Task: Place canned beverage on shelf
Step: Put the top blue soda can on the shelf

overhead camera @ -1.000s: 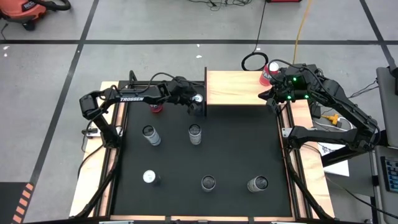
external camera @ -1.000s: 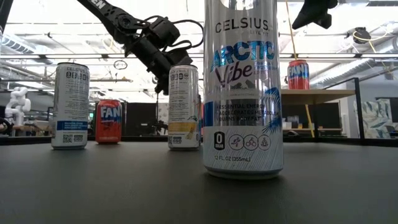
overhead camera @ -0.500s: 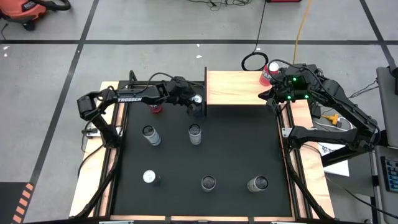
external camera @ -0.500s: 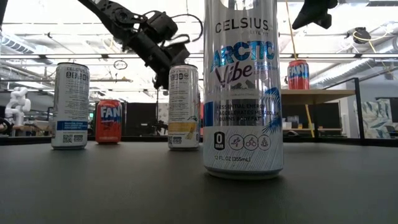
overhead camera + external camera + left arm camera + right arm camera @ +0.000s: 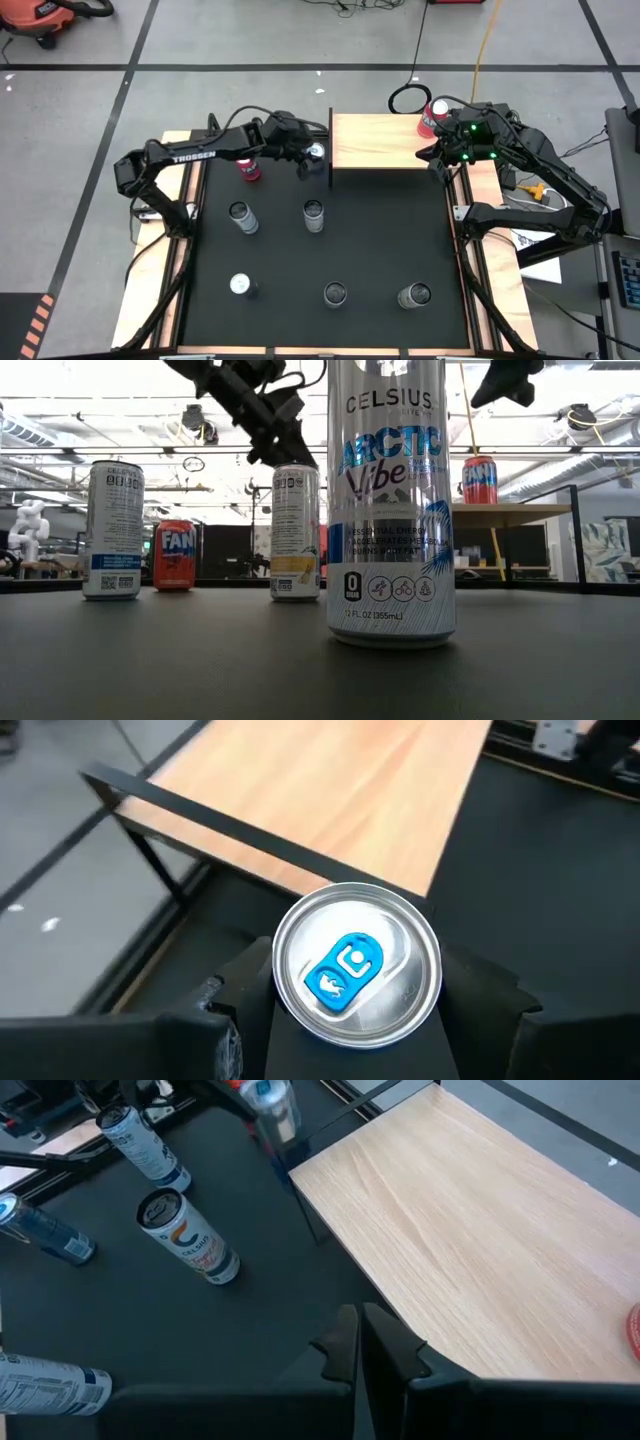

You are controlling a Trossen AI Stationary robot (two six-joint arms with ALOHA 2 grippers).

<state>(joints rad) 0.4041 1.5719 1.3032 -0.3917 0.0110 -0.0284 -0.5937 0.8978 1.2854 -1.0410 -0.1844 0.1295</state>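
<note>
Item: one can [image 5: 356, 965], silver top with blue tab, clenched by its sides in my left claw [image 5: 312, 160], held upright in the air just beside the near-left edge of the shelf [image 5: 385, 140]. Rigid but thin-walled, smooth, likely slippery; I judge mid-body the safest hold. My right claw [image 5: 358, 1335] waits pinched closed above the shelf's far end.

Four tall silver beverage cans and a dark blue one stand on the black mat: two mid-table [image 5: 241, 216] [image 5: 313, 214] and three along the near edge [image 5: 240, 285] [image 5: 335, 294] [image 5: 414, 295]. A sixth, blue can with a blue tab [image 5: 316, 153] is gripped beside the single light wooden shelf [image 5: 380, 142]. Two short red soda cans make up the rest, one at the far left [image 5: 249, 170] and one on the shelf's far right corner [image 5: 431, 116].
</note>
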